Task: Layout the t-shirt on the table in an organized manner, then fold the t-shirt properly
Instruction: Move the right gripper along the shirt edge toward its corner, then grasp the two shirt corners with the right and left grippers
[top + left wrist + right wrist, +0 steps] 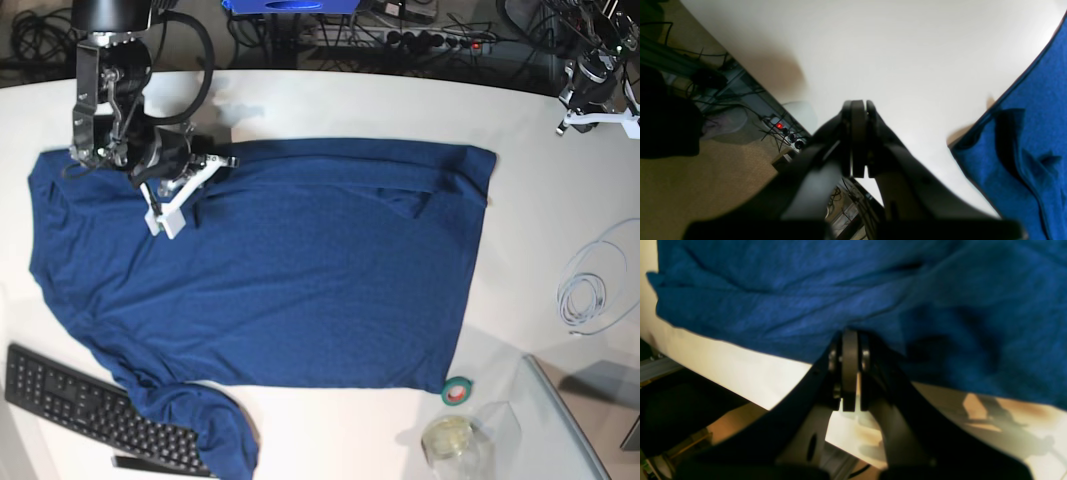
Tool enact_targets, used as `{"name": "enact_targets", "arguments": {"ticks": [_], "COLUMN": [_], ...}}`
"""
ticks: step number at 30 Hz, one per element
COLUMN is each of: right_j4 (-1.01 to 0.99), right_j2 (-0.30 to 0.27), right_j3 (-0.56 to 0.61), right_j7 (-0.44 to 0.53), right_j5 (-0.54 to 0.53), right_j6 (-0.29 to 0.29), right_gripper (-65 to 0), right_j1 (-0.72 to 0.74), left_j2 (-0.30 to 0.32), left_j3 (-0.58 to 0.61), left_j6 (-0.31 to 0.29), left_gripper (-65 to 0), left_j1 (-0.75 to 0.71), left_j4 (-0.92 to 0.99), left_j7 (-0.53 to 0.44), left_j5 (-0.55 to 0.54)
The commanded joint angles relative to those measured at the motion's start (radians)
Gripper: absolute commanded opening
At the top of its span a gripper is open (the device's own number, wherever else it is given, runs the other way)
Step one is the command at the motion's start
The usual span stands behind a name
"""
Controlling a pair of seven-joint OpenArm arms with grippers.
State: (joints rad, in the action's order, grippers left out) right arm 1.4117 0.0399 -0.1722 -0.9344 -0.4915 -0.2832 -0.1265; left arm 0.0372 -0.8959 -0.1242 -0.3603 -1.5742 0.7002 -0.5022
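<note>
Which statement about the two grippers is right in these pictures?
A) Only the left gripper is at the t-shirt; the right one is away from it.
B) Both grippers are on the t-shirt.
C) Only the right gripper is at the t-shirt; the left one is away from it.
C: the right gripper has its tips against the blue t-shirt, while the left gripper is off to its side.

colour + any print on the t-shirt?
Plain dark blue, no print on the visible part of the t-shirt; best in the base view.

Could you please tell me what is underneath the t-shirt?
The white table shows around the t-shirt's edges; whatever lies beneath its middle is covered and cannot be seen.
</note>
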Motion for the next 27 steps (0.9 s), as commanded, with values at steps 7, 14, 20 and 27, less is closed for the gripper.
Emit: {"name": "enact_targets", "arguments": {"ticks": [7,14,20,27], "right_j4": [-0.081,-0.091,0.151,0.406], "right_j2": [-0.001,-0.002,-0.002,0.005], "right_j3": [-0.003,-0.003,-0.005,-0.143], "right_j7": [0.021,0.157,0.271,0.403], "right_j5": [-0.016,-0.016,-0.019,-0.022], "right_j6": [-0.004,-0.001,-0.003,-0.004], "right_gripper": [-64.4,-64.5,-64.2,-49.7], "right_j1": [0.093,0.097,-0.034,-0.267], "left_j2": [0.014,0.014,0.008,-0.007], "left_j3": [-0.006,-0.004,0.004,0.004], "left_j6": [-0.004,-0.004,-0.005,-0.251], "left_gripper": [-65.0,-65.0,-65.0,-65.0], "left_j1": [-0.003,-0.003,-0.024,-0.024], "left_j4": [-0.015,-0.015,-0.015,0.080], "left_j7": [-0.017,-0.017,-0.017,-0.020], "left_j5": [-0.006,-0.006,-0.014,-0.006]}}
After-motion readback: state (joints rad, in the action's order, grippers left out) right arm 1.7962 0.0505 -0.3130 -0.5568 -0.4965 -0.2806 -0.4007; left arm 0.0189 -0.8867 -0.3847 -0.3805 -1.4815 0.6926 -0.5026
